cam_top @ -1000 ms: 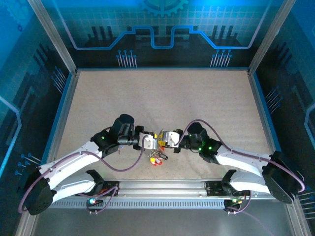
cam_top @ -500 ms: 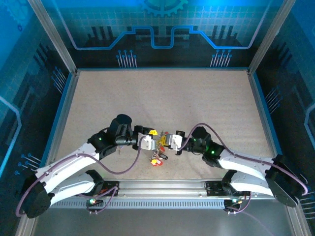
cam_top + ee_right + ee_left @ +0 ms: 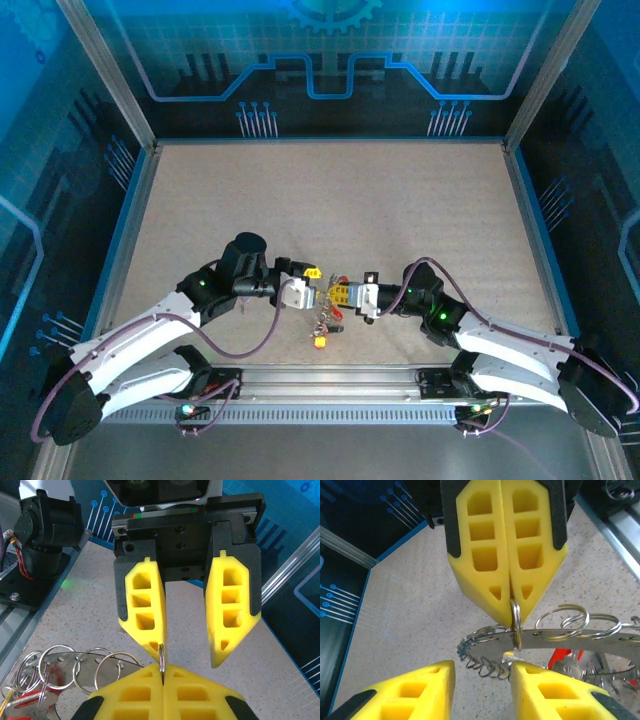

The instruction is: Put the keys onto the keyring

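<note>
The keyring [image 3: 560,639] is a flat grey metal plate with wire loops round its rim, hanging level well above the table. My right gripper [image 3: 162,670] is shut on one small split ring [image 3: 161,655] at the plate's rim, and shows as closed yellow fingers [image 3: 485,560] in the left wrist view. My left gripper [image 3: 482,672] faces it, open, with nothing between its pads; one fingertip [image 3: 155,640] sits right beside that small ring. Red keys [image 3: 562,657] hang under the plate, and a yellow key [image 3: 320,341] dangles lowest. The grippers meet tip to tip near the table's front edge [image 3: 333,294].
The aluminium rail [image 3: 330,380] with the arm bases runs just in front of the grippers. Blue panel walls [image 3: 330,90] and frame posts ring the speckled beige table [image 3: 330,200], which stretches open behind the arms. The left arm's dark motor housing [image 3: 45,525] stands close by.
My left gripper has opened and let go of the keyring. My right gripper has shut on the small ring and now carries it. The key bundle has swung lower.
</note>
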`<action>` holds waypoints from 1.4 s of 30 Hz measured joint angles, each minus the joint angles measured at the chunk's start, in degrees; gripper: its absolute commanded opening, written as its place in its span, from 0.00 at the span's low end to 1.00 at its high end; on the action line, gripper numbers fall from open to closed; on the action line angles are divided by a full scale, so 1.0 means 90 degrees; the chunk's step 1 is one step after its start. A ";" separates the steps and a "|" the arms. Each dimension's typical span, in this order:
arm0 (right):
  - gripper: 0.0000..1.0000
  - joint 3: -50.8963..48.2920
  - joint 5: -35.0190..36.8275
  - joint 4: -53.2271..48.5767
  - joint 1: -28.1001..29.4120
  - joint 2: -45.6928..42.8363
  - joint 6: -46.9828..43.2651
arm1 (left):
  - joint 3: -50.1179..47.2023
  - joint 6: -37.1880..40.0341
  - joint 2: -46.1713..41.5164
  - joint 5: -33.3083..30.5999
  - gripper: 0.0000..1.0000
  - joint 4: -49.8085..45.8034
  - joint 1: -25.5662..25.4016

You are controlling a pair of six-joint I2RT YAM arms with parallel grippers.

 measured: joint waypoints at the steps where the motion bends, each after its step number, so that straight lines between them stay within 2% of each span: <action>1: 0.00 0.0002 -0.0010 0.0000 -0.0002 0.0000 -0.0002 | 0.0000 -0.0010 0.0000 0.0051 0.36 0.0002 0.0000; 7: 0.00 0.0002 -0.0051 -0.0002 -0.0029 0.0000 -0.0075 | 0.0000 -0.0053 -0.0002 0.0440 0.36 -0.0024 0.0000; 21: 0.00 0.0005 -0.0092 -0.0002 -0.0029 0.0022 -0.0097 | 0.0007 -0.0223 0.0163 0.0736 0.18 -0.0015 0.0000; 24: 0.00 0.0005 -0.0092 -0.0002 -0.0029 0.0044 -0.0097 | 0.0007 -0.0294 0.0180 0.0736 0.14 0.0046 0.0000; 26: 0.00 0.0012 -0.0075 0.0005 -0.0032 0.0049 -0.0097 | 0.0007 -0.0374 0.0185 0.0767 0.02 0.0085 0.0000; 28: 0.00 0.0015 -0.0044 0.0002 -0.0032 0.0051 -0.0095 | 0.0005 -0.0498 0.0187 0.0775 0.00 0.0109 0.0002; 31: 0.18 0.0017 0.0007 -0.0002 -0.0034 0.0053 -0.0092 | 0.0000 -0.0559 0.0192 0.0775 0.00 0.0138 0.0005; 32: 0.20 0.0017 0.0053 -0.0005 -0.0029 0.0056 -0.0109 | 0.0000 -0.0568 0.0199 0.0772 0.00 0.0153 0.0005; 36: 0.21 0.0129 0.0330 -0.0313 -0.0029 0.0056 -0.0124 | 0.0039 -0.0542 0.0209 0.0590 0.00 0.0024 0.0002; 42: 0.23 0.0313 0.0767 -0.0867 -0.0029 0.0056 -0.0138 | 0.0464 -0.0340 0.0243 -0.0311 0.00 -0.0746 -0.0034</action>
